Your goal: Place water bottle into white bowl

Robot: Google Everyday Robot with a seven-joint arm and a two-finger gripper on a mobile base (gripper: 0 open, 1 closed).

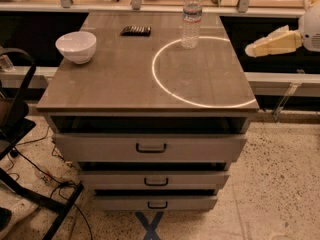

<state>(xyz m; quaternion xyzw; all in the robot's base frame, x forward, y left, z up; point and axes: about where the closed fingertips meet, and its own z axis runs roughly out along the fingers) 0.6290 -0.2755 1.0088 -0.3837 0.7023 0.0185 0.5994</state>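
Quickly, from the left: black chair frame [17, 119] at the far left edge, beside the table, with cables [47, 176] on the speckled floor below. Wooden table [110, 84] in the middle, with three drawers under it, top drawer [150, 149] pulled out a little. White bowl [76, 46] upright near the left rear corner of the tabletop, opening up. Flat dark rectangular object [135, 30] lying at the rear, between bowl and bottle, touching neither. Water bottle [191, 18] standing upright at the right rear, white cap on, well apart from the bowl, base on the far edge of a bright light ring [200, 104] cast on the right half of the tabletop. Blue tape cross [151, 225] on the floor in front of the bottom drawer. Gripper [248, 49] at the far right, cream-coloured, off the table's right edge and above tabletop level, pointing left toward the bottle, apart from it and from the bowl. Fully open; no contact with bottle, bowl or table.
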